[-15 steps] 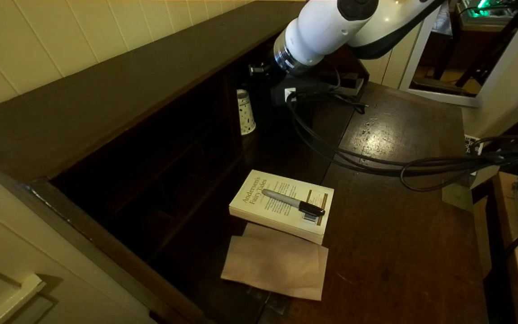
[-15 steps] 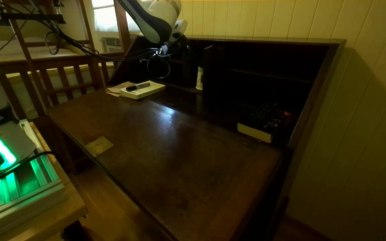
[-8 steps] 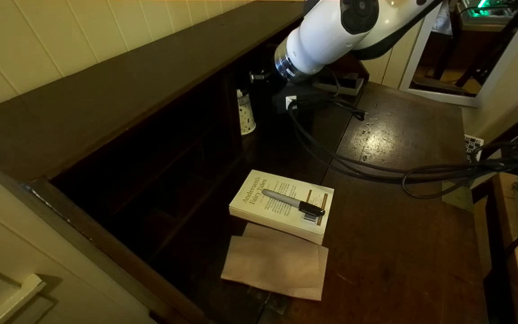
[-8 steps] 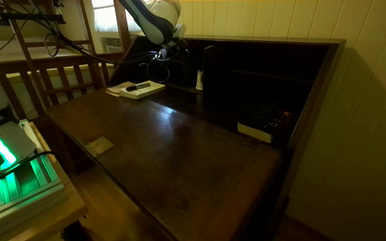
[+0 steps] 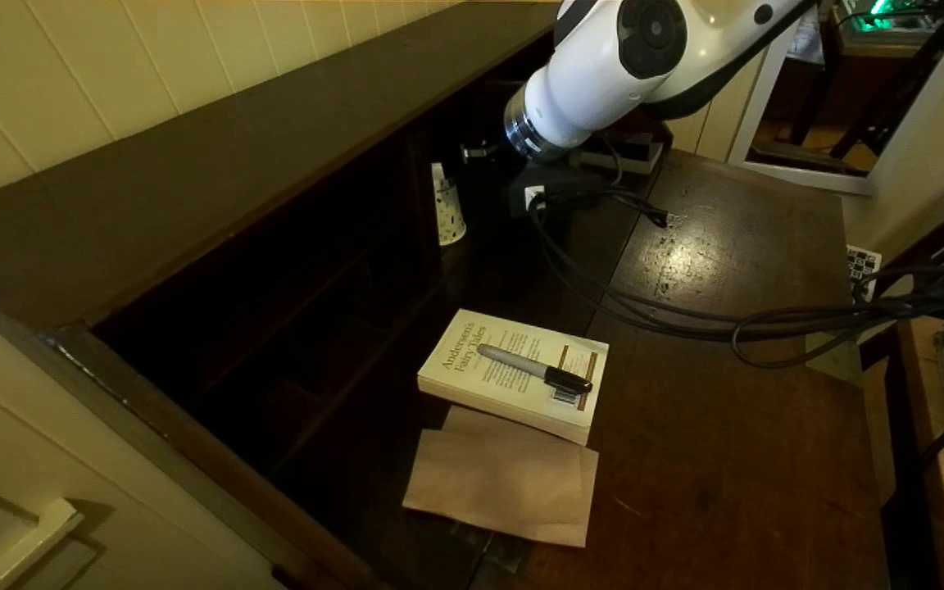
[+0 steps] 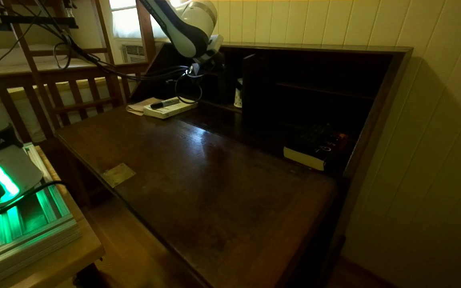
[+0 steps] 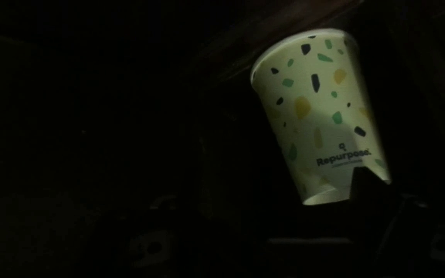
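I take the cream paper cup, flecked with green, yellow and black, as the hub of my clock; it stands toward the back of the brown wooden desk, just beside an upright dark wooden divider. Sweeping left to right in an exterior view, I see a folded sheet of tan paper farthest out toward nine o'clock. Nearer on that same line lies a cream-covered paperback book, a grey, black-capped marker pen on top. At eleven o'clock, on the end of the white robot arm, hangs the black two-fingered gripper, its fingers spread wide with nothing in their hold. One finger overlaps the cup in the wrist view, though it's too dark there to tell whether they touch. At four o'clock lies a thick black book with pale page edges.

To my eye the reach is mostly done and a hold on the cup is left to take. Counting up: one cup, one pen, two books, one sheet of paper, one arm with one gripper.
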`<state>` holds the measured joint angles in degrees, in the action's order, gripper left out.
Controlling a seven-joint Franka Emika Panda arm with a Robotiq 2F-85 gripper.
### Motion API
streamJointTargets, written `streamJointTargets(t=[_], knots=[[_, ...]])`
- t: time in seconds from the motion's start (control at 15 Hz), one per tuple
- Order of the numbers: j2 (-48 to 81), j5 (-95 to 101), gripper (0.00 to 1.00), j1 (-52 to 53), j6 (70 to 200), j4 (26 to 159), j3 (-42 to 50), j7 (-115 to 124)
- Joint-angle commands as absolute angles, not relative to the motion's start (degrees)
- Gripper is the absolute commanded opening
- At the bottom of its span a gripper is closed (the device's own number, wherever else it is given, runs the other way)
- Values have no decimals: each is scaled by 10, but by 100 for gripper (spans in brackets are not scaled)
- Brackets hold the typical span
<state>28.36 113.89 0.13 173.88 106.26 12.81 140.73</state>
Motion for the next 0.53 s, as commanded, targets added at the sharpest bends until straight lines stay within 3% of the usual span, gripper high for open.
streamJointTargets(t=[0.0, 0.47], knots=[[280, 1145, 100, -2, 1746, 1062, 127, 1411], [265, 1151, 100, -2, 1740, 1057, 126, 1416]])
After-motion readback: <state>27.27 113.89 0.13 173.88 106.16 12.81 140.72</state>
